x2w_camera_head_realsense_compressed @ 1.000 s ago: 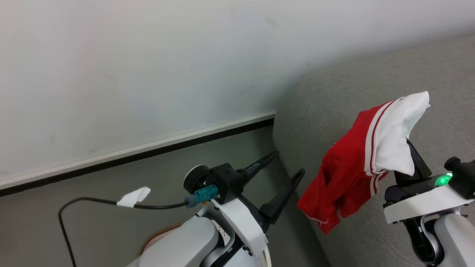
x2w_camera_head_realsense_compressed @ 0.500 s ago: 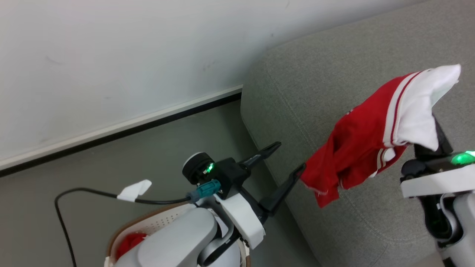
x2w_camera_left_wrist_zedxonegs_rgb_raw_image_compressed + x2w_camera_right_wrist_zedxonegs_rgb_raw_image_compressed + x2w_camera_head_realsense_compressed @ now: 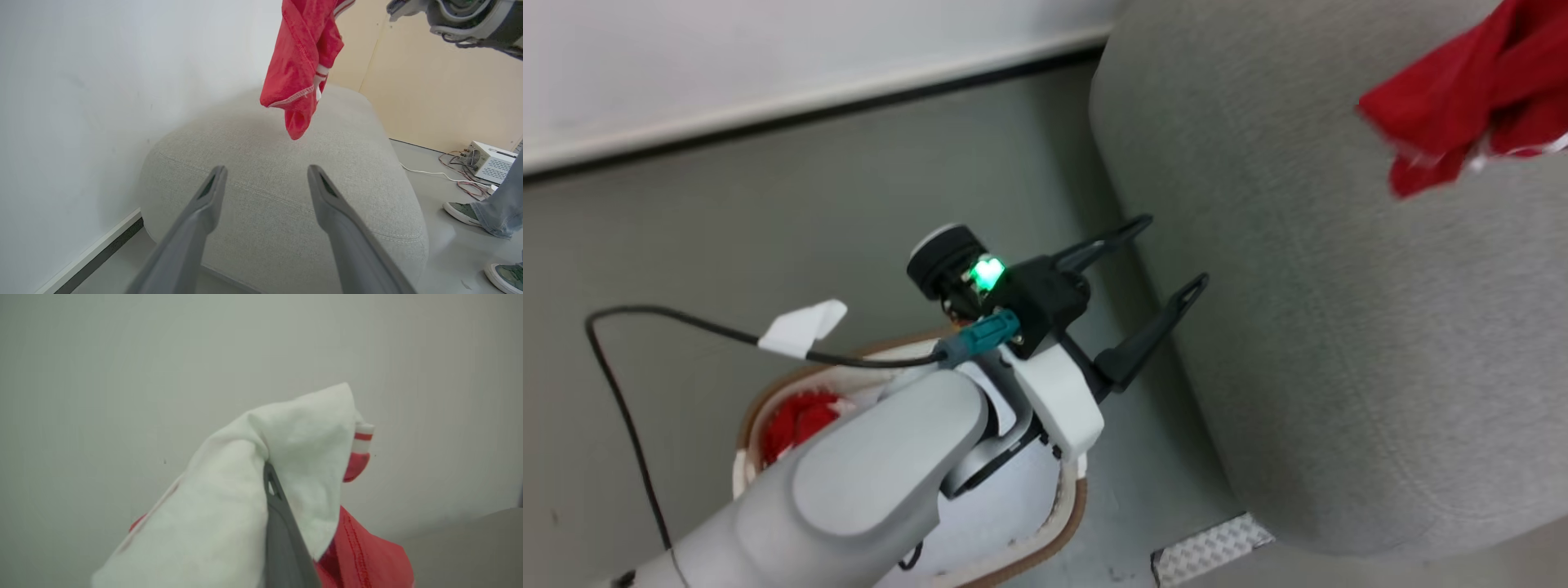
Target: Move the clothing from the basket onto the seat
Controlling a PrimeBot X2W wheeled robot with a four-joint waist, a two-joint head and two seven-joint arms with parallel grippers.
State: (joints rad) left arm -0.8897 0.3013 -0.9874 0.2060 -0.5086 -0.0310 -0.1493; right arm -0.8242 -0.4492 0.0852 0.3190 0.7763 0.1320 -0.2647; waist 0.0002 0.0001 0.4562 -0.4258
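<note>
Draping from the right end effector's (image 3: 268,470) pinch, the clothing (image 3: 300,69) hangs over the seat (image 3: 269,228).

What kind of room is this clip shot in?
Probably a lab or test room set up like a living space: the grey seat stands on bare grey floor by a plain white wall, and a white electronics box with loose cables sits near a person's feet.

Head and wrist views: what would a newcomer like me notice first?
A bright red garment dangles in the air above the big grey sofa. Beside the sofa, the left pincer stands open near a cream basket holding more red clothing.
</note>
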